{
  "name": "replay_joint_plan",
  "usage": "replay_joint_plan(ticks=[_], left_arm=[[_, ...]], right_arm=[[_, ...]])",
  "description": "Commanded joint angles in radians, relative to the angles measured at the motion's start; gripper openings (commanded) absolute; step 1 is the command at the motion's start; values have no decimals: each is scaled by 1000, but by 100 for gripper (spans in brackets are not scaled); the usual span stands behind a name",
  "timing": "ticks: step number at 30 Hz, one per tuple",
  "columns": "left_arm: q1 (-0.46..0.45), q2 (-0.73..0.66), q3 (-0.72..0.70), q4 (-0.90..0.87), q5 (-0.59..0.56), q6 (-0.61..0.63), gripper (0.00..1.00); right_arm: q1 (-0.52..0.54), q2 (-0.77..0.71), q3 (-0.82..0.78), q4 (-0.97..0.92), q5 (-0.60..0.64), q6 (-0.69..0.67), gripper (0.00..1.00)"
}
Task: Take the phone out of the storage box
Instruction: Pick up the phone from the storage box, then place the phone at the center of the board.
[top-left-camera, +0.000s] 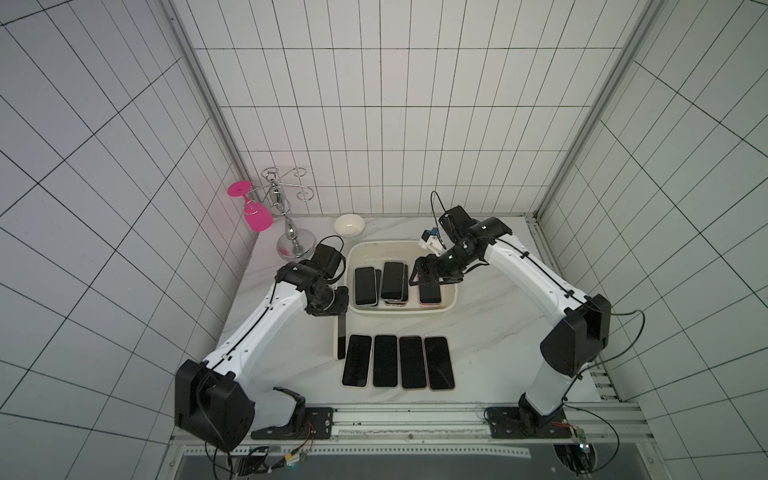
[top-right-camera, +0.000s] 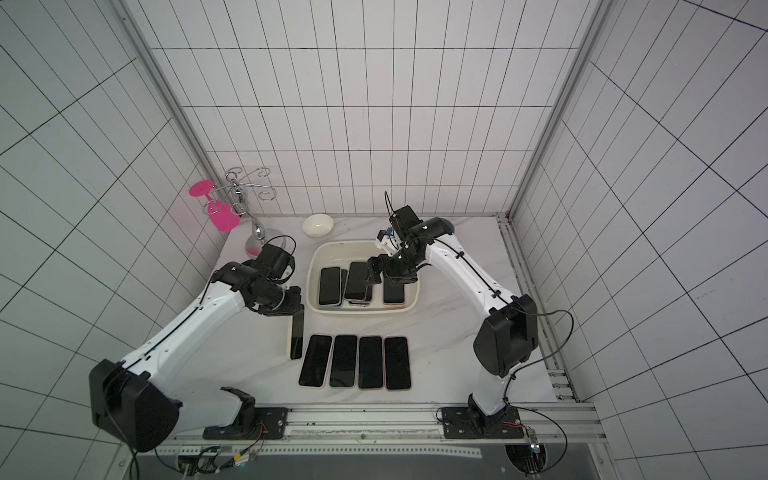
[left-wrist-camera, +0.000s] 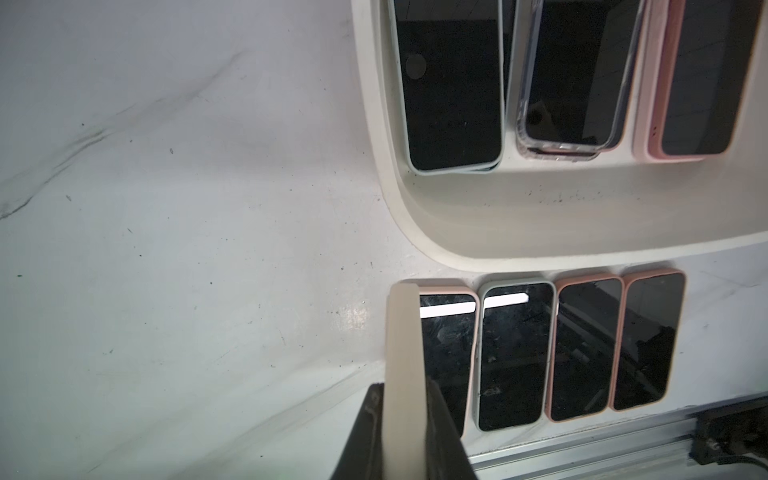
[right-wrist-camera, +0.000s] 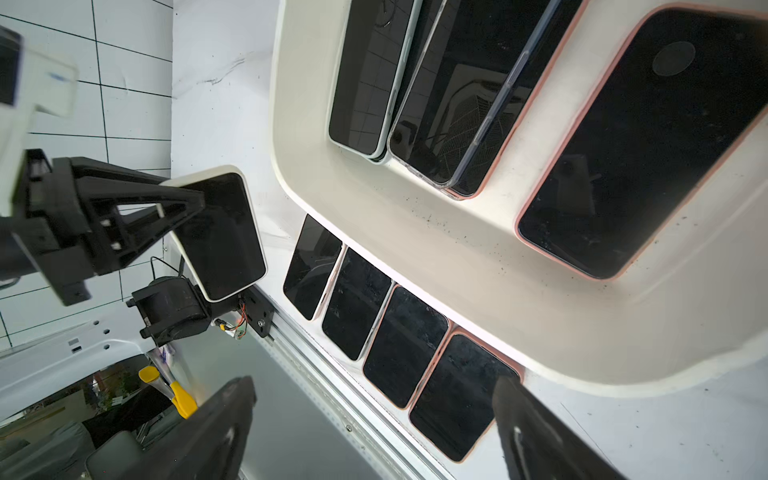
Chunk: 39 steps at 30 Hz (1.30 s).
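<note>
I find the left gripper (top-left-camera: 337, 311) clamped on a cream-cased phone (top-left-camera: 341, 338), which hangs on edge just outside the storage box's (top-left-camera: 399, 313) near left corner, beside a row of four phones (top-left-camera: 398, 361) lying flat before the box. The right gripper (top-left-camera: 430, 279) is spread wide and empty above the box's right side, over a pink-cased phone (top-left-camera: 429, 295). Other phones (top-left-camera: 365, 286) lie stacked inside.

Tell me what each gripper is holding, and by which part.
Left gripper holds a phone by one end; right gripper, open over the box, holds nothing.
</note>
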<state>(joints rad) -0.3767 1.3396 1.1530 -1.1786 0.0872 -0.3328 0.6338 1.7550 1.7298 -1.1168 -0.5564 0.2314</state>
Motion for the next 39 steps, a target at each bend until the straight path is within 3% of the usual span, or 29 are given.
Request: replay_joint_plan(ticks=[1, 7, 19, 24, 29, 39], left_arm=[[-10, 45, 31, -14, -56, 41, 0], [-10, 150, 39, -78, -14, 39, 0], [-23, 180, -36, -94, 102, 28, 0], [-22, 132, -76, -88, 72, 3, 0], [-23, 168, -68, -105, 55, 5, 0], [-21, 207, -69, -98, 76, 11, 14]], right_arm=[[9, -37, -37, 12, -17, -7, 93], [10, -29, -49, 37, -31, 3, 93], [10, 8, -36, 43, -49, -12, 93], [11, 25, -25, 42, -53, -19, 93], [10, 41, 4, 32, -65, -23, 93], [10, 43, -5, 22, -65, -42, 93]])
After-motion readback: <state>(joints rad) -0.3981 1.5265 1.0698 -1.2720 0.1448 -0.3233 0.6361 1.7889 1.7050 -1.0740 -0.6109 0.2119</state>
